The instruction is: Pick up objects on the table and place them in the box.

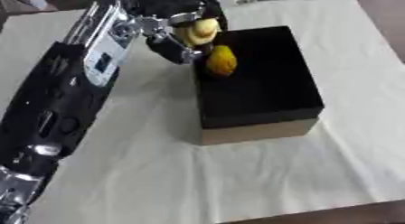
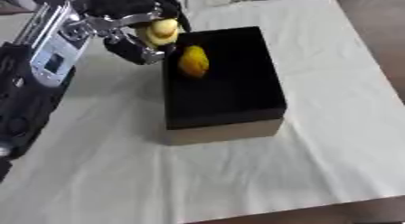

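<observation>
Left hand carrying yellow fruit to the box's rim.

The black and silver left hand [image 1: 178,35] is hovering at the box's eleven o'clock corner, fingers curling round a pale yellow rounded object [image 1: 200,31]. An orange-yellow oval fruit [image 1: 221,61] is already lying inside the black open box with tan base [image 1: 265,101]. Releasing too early could be risky: the object may be clipping the rim and rolling onto the white cloth-covered table [image 1: 237,173].

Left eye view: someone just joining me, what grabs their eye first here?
Probably the black box at the middle of the white cloth, with an orange-yellow object at its far left corner. Just above it, the left hand curls around a paler yellow object over the box's edge.
</observation>
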Available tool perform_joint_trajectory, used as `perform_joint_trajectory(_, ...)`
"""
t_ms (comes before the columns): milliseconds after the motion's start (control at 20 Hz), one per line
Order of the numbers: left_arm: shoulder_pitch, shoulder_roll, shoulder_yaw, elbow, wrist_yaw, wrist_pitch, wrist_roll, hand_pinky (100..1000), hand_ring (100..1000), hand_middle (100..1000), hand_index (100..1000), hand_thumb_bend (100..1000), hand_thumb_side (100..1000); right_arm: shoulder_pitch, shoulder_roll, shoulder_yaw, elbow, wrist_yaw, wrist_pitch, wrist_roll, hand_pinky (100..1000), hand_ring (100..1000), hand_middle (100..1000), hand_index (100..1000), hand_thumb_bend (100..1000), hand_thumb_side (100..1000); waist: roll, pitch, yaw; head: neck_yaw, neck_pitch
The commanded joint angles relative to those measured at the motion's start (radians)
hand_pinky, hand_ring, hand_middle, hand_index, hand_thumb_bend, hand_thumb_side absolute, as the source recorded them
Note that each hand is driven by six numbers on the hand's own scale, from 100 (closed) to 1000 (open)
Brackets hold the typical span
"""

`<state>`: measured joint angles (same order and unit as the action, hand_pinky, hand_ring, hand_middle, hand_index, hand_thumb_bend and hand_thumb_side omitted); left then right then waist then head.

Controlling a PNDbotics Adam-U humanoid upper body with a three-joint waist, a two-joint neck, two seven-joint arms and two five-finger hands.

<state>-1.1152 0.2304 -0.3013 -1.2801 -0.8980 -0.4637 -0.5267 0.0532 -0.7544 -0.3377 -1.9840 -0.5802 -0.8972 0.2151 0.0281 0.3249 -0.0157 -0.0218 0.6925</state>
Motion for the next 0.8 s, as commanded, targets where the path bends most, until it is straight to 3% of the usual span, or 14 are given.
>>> perform_joint_trajectory(50,-0.013,-0.009,-0.006,-0.023,0.032,-0.006,-0.008,748,664,599,795,100,153,-0.005,-0.035,-0.006,-0.016,0.019,-0.006,-0.002,948,927,560,864,100,214,-0.005,-0.022,-0.004,0.003,-0.012)
perform_joint_trajectory(450,-0.003,-0.041,-0.01,-0.011,0.053,0.007,-0.021,757,673,610,796,100,194,-0.004,-0.024,-0.003,-0.016,0.034,-0.002,-0.004,949,929,558,864,100,231,-0.006,-0.018,-0.013,0.007,-0.01)
perform_joint_trajectory(550,0.0,-0.049,-0.008,-0.004,0.05,0.016,-0.017,768,691,627,782,100,263,-0.001,-0.023,-0.005,-0.016,0.037,-0.005,-0.006,948,929,558,863,100,226,-0.007,-0.017,-0.017,0.01,-0.012)
perform_joint_trajectory(700,0.006,-0.062,-0.006,0.01,0.052,0.023,-0.011,829,775,733,801,100,462,0.006,-0.021,-0.01,-0.016,0.044,-0.009,-0.011,948,929,557,863,100,226,-0.008,-0.015,-0.022,0.014,-0.013)
perform_joint_trajectory(750,0.008,-0.064,-0.008,0.014,0.056,0.019,-0.011,858,805,763,827,100,541,0.008,-0.02,-0.012,-0.016,0.047,-0.009,-0.013,948,929,556,863,100,227,-0.008,-0.014,-0.024,0.014,-0.013)
perform_joint_trajectory(800,0.009,-0.064,-0.01,0.016,0.056,0.013,-0.013,903,852,811,927,100,652,0.01,-0.019,-0.013,-0.016,0.05,-0.01,-0.015,949,929,556,863,100,230,-0.008,-0.014,-0.024,0.014,-0.013)
